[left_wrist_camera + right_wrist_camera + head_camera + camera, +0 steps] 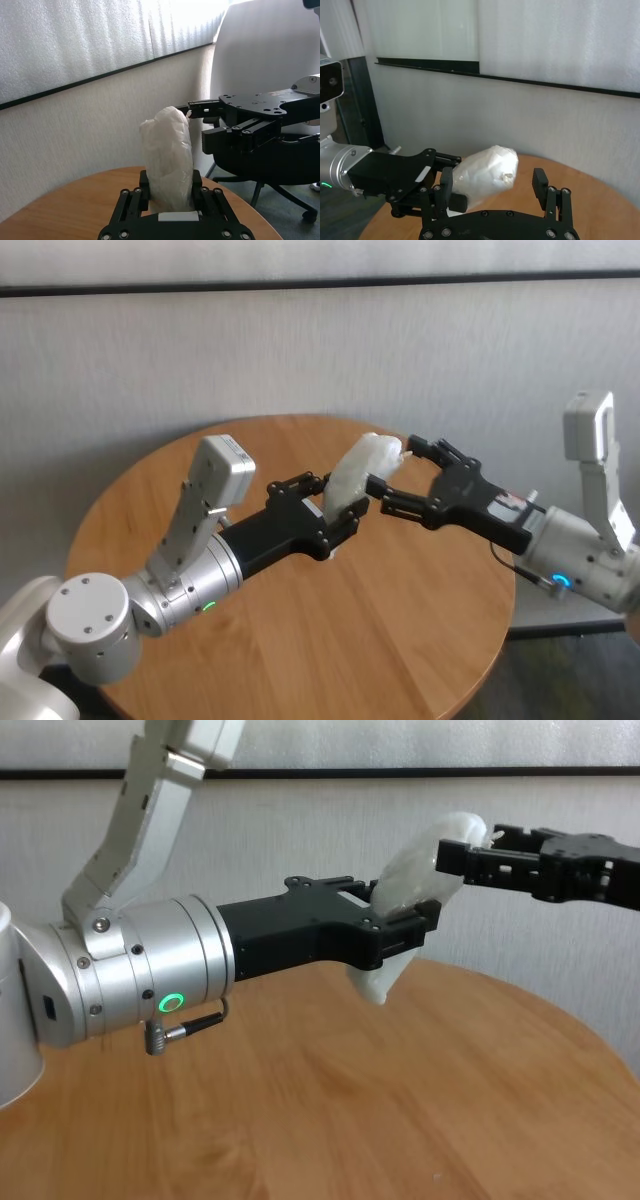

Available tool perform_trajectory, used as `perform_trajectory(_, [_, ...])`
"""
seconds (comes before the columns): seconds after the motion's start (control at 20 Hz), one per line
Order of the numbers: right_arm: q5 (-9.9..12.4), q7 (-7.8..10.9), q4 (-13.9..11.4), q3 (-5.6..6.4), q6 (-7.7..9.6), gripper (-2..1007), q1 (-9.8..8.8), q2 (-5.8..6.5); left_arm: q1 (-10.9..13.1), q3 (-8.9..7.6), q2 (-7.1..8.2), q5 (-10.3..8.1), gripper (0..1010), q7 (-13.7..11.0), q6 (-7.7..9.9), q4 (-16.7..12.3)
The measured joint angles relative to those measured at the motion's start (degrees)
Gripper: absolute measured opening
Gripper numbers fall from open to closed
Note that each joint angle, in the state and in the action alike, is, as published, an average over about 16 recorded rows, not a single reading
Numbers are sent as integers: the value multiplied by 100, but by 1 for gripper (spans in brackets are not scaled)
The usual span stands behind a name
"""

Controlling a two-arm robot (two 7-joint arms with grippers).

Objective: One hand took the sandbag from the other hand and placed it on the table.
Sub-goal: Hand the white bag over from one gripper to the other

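Pale textured wall (300, 350) behind, crossed by a thin black strip (320, 283). Black office chair (270, 170) on wheels stands beside it, on grey floor (285, 210).

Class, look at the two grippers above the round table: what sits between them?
The sandbag. In the head view it bridges the left gripper, whose fingers clamp its lower end, and the open right gripper, reaching around its upper end.

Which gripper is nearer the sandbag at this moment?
Left. The left gripper is clamped around the sandbag's lower end above the table; the right gripper is open, its fingers straddling the upper end, not closed.
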Motion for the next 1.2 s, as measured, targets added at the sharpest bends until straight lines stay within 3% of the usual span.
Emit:
perform_trajectory(0.25, [355, -37, -111, 78, 98, 1001, -159, 21, 2, 2, 2, 3, 505, -6, -5, -2])
perform_trajectory(0.45, [743, -79, -185, 175, 211, 1001, -318, -30, 3, 3, 4, 4, 505, -9, -7, -3])
perform_trajectory(0.85, [1558, -200, -173, 343, 407, 1001, -542, -270, 5, 6, 6, 6, 505, -12, -11, -6])
perform_trajectory(1.2, [2120, -180, 15, 363, 567, 1001, -533, -484, 6, 7, 8, 6, 505, -13, -13, -7])
